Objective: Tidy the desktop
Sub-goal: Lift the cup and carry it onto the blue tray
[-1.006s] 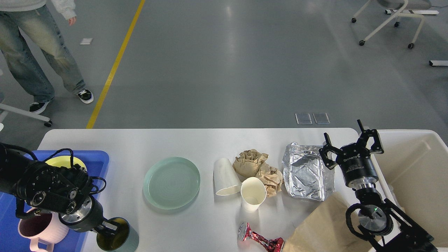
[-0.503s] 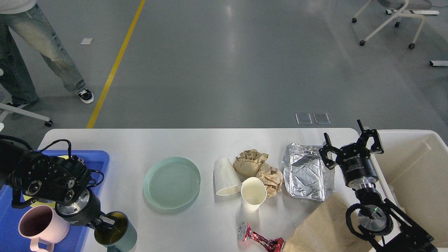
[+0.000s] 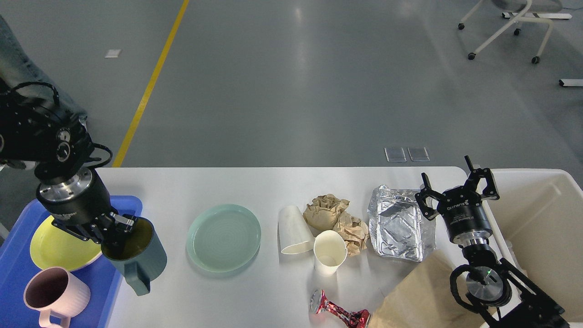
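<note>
Desktop (image 3: 273, 187): white, rounded corners, filling lower half of head view, grey floor beyond.

Left gripper (image 3: 119, 232): clamped on rim of dark teal mug (image 3: 136, 255), one finger inside, one outside; mug tilted, handle pointing down, at left edge of desktop just beside blue tray (image 3: 13, 273).

Blue tray contents: yellow plate (image 3: 54, 248); pink ribbed mug (image 3: 54, 296), upright, handle toward near edge.

Centre of desktop: pale green plate (image 3: 223, 237), flat, apart from other items. White paper cup (image 3: 293, 229) on its side, mouth toward near edge; second paper cup (image 3: 329, 252) upright, touching it. Crumpled brown paper (image 3: 337, 216), two wads, just behind both cups.

Right of centre: foil tray (image 3: 397, 224), dented, open side up. Brown paper bag (image 3: 423, 296) at near edge, overlapping foil tray's corner. Crushed red can (image 3: 339, 312) lying beside bag.

Right gripper (image 3: 455, 184): fingers spread wide, holding nothing, above right end of desktop next to foil tray.

Cream bin (image 3: 542, 218): off right edge of desktop.
</note>
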Robot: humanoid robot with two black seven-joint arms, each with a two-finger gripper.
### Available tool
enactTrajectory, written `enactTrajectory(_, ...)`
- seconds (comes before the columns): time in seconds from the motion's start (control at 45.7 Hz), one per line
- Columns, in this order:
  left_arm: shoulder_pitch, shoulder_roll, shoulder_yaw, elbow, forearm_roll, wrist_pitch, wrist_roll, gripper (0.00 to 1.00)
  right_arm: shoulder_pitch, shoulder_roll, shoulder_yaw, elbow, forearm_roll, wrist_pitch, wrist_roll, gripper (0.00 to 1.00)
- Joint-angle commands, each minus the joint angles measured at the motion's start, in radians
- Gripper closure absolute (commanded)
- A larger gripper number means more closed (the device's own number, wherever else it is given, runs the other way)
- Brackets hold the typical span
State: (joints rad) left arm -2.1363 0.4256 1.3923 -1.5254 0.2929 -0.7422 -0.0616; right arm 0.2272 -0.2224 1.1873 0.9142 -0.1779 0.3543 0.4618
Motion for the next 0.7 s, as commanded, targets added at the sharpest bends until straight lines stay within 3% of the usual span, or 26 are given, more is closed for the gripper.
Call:
enactTrajectory(0.0,-0.181,-0.011,0.04,-0.084,-0.041,-0.035,-0.001,1.0,0.0,0.0,0.0,0.0,0.0,0.0,0.0,0.0)
enactTrajectory(0.153,-0.367,-0.025,0.099,-0.159,-0.118,-0.115,-0.015,1.0,0.001,0.0,0.0,0.0,0.0,0.0,0.0,0.0)
enactTrajectory(0.263,-0.441,-0.122,0.158,-0.197,-0.169,-0.137,-0.064,1.0,0.001,0.0,0.0,0.0,0.0,0.0,0.0,0.0)
enactTrajectory(0.35,-0.448,-0.142,0.177,-0.203,-0.181,-0.14,-0.101,1.0,0.001,0.0,0.0,0.0,0.0,0.0,0.0,0.0)
enactTrajectory(0.569,-0.444,-0.126,0.215,-0.19,-0.179,-0.141,-0.101,1.0,0.001,0.0,0.0,0.0,0.001,0.0,0.0,0.0)
enactTrajectory(0.678,-0.442,-0.056,0.28,-0.148,-0.163,-0.161,-0.093,1.0,0.0,0.0,0.0,0.0,0.001,0.0,0.0,0.0)
